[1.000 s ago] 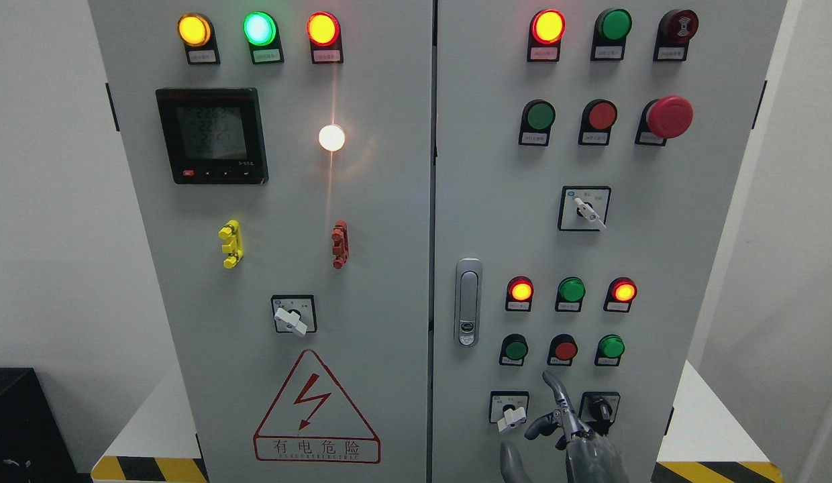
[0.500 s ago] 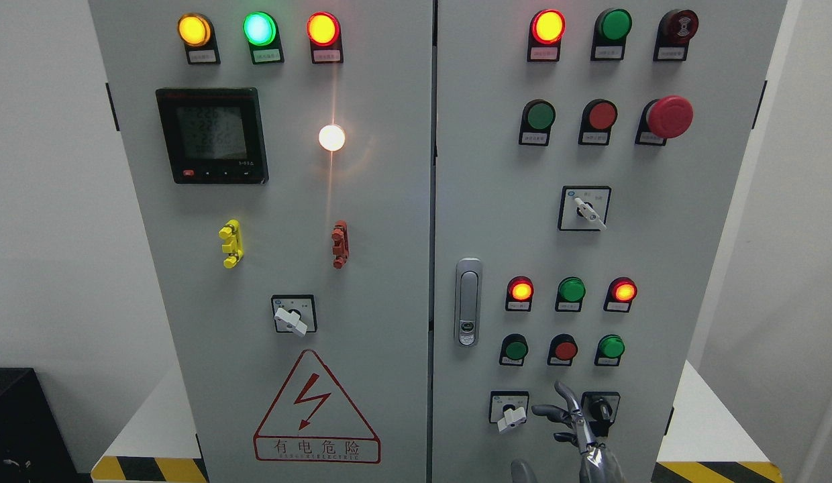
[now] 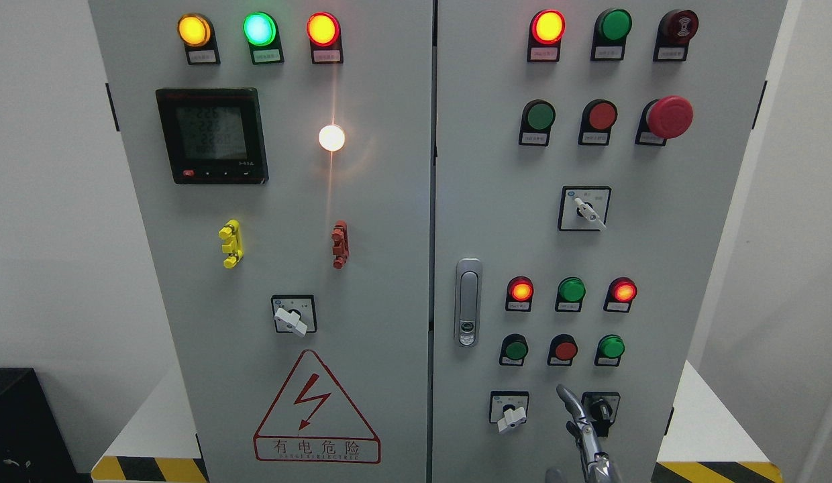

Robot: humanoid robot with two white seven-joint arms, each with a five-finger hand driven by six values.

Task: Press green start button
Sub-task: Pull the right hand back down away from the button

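Your right hand (image 3: 580, 429) at bottom edge right of centre: index finger (image 3: 569, 398) extended upward for poking, grasping nothing, other fingers unclear. Fingertip below red button (image 3: 565, 349), not touching. Green buttons (image 3: 516, 349) and (image 3: 612, 346) flank it; which is start, cannot tell.

The green start button (image 3: 516, 349) is sitting round and unlit in a black collar, leftmost in the lower row on the right door, facing outward, a small label showing beneath it
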